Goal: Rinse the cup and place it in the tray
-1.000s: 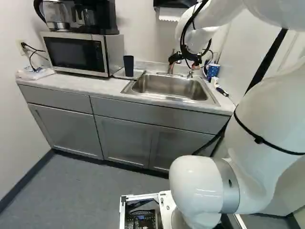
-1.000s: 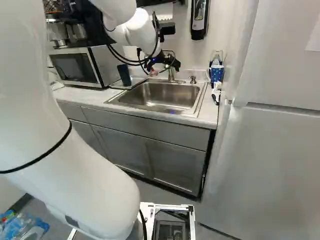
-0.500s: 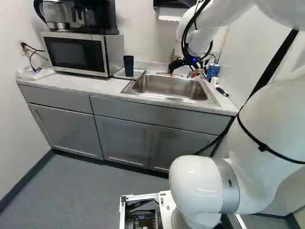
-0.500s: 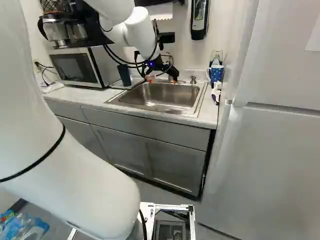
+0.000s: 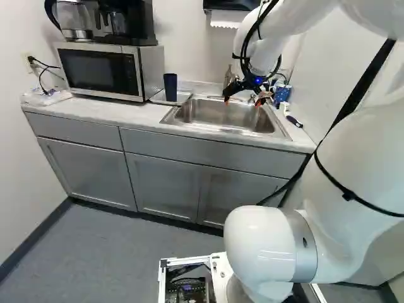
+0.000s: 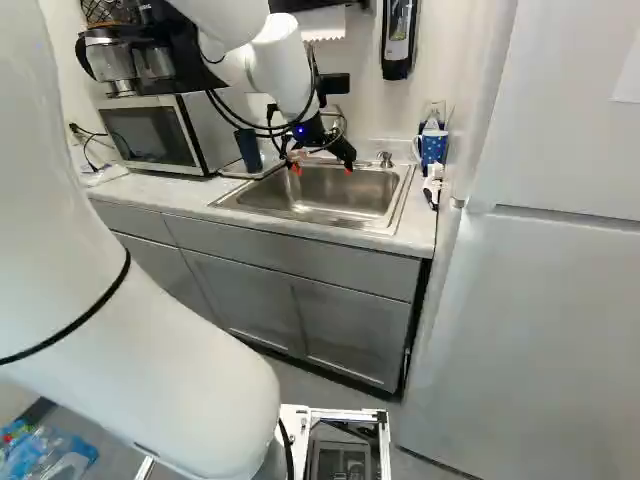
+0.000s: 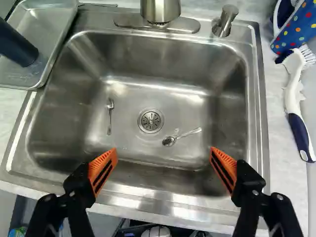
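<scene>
Above the steel sink (image 7: 143,94), the empty gripper (image 7: 163,150), spread wide, should probably withdraw slowly, clear of the faucet (image 7: 160,10) and the dark tumbler (image 7: 16,44) standing in the tray (image 7: 53,29).

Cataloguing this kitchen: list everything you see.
Cup: 1, navy, in tray
Tray: 1, grey, beside sink
Sink: 1, silver, in countertop
Faucet: 1, silver, behind sink
Utensils: 2, silver, in sink
Mug: 1, blue, by sink
Brush: 1, white and navy, by mug
Microwave: 1, silver, on countertop
Coffee maker: 1, black, on microwave
Dispenser: 1, black, on wall
Cabinet: 1, grey, under sink
Refrigerator: 1, pale, beside cabinet
Bottles: several, blue, on floor
Arm: 1, white, above countertop
Gripper: 1, black, over sink
</scene>
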{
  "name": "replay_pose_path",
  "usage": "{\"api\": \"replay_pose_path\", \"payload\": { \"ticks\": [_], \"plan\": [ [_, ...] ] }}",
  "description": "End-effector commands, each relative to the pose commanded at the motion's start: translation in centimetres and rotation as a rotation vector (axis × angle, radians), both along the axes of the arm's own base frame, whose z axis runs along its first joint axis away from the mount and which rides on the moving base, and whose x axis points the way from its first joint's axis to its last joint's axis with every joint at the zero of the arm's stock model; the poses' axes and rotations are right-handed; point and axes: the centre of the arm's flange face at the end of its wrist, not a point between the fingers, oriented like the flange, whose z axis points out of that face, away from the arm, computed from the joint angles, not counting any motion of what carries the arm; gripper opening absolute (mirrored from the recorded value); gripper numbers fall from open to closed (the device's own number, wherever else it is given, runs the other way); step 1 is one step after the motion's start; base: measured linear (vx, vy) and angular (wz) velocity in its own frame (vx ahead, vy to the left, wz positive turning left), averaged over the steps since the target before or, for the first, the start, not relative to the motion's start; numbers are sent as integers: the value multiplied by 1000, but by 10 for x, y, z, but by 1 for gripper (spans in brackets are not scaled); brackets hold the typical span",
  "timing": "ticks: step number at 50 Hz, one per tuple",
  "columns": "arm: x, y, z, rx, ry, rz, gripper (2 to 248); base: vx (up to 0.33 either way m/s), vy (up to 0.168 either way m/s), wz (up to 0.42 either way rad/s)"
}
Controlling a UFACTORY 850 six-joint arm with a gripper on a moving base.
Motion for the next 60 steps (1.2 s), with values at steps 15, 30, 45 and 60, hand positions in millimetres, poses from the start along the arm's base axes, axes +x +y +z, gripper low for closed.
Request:
{"api": "replay_pose_path", "payload": {
  "ticks": [15,30,45,60],
  "plan": [
    [0,0,0,0,0,0,247,0,0,0],
    [0,0,0,0,0,0,247,0,0,0],
    [0,0,0,0,0,0,247,-13,11,89],
    [0,0,0,0,0,0,247,-6,15,75]
  ]
}}
